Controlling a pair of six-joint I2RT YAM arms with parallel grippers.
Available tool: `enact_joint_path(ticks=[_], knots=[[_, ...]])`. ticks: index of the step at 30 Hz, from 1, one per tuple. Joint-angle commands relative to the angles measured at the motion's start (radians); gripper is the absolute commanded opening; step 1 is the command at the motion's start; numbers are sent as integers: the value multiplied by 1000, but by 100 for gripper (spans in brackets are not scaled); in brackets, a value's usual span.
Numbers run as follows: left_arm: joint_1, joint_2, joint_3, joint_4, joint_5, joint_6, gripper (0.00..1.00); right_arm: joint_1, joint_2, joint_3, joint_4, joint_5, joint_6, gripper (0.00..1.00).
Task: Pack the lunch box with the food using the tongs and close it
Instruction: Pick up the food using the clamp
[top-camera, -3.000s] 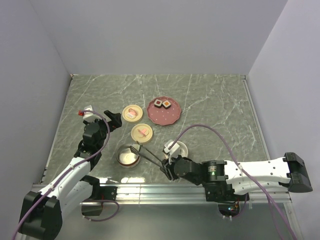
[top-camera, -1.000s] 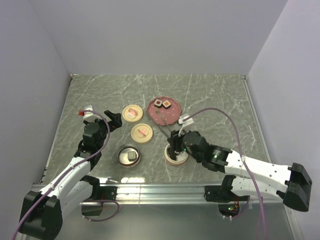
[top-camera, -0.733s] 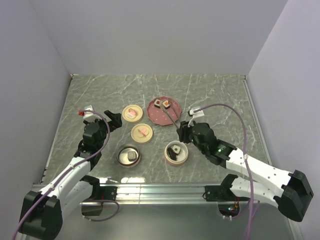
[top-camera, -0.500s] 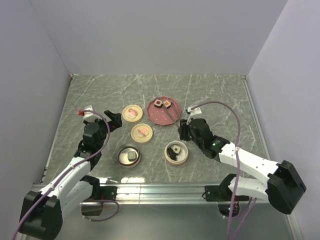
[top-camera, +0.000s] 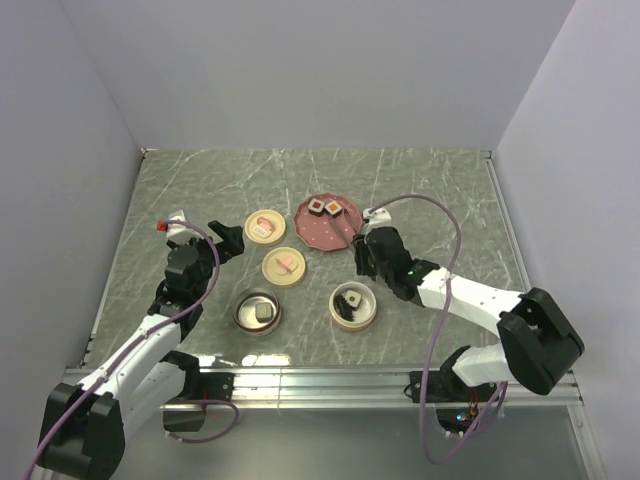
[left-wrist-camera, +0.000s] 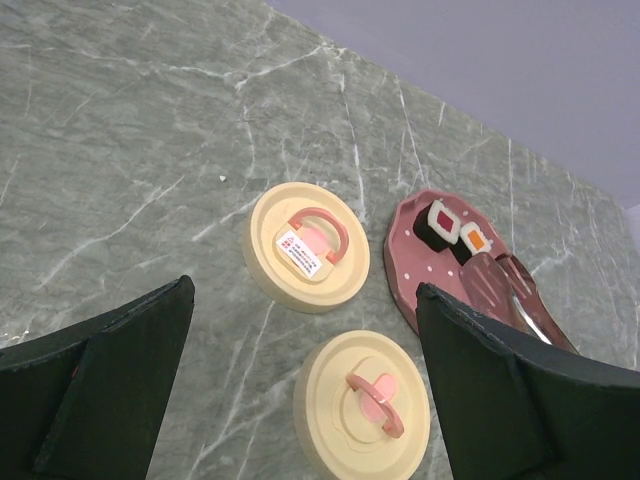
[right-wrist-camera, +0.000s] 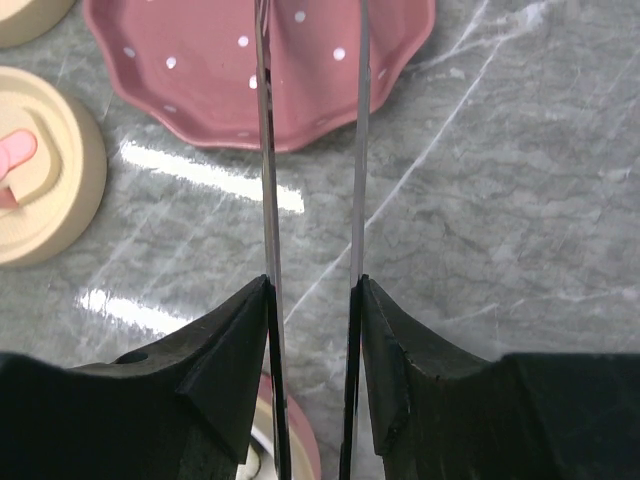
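Moved: right gripper (top-camera: 362, 247), swung from the right bowl (top-camera: 374, 308) to the near edge of the pink plate (top-camera: 315, 232).
Tongs (right-wrist-camera: 263, 150): pinched by it, arms parted over the plate.
Left gripper (top-camera: 230, 241): spread wide, nothing held, at the left.
Food (top-camera: 317, 207): two pieces on the plate, others in the right bowl and left bowl (top-camera: 238, 316).

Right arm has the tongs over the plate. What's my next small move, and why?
Probably ease the right gripper forward so the tongs straddle the orange-topped piece, then squeeze. The tong arms stand apart with nothing between them. Their tips sit over the plate just short of that piece, the nearer of the two lying there unpacked.
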Motion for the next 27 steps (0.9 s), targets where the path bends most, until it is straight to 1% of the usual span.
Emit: enact_joint_path(ticks=[1, 9, 20, 22, 25, 26, 27], knots=[[5, -17, 9, 44, 9, -6, 100, -17, 32, 70, 55, 1, -29, 47], [5, -11, 14, 44, 11, -3, 100, -36, 118, 125, 50, -16, -54, 47], [5, -8, 15, 42, 12, -3, 99, -69, 176, 163, 58, -71, -77, 47], [6, -8, 15, 42, 11, -3, 100, -68, 185, 169, 55, -76, -83, 44], [5, -12, 12, 44, 11, -3, 100, -68, 187, 165, 60, -78, -84, 33], [5, -14, 11, 45, 11, -3, 100, -68, 187, 163, 60, -78, -84, 27], [6, -15, 11, 45, 12, -3, 100, -68, 181, 160, 60, -76, -84, 25]])
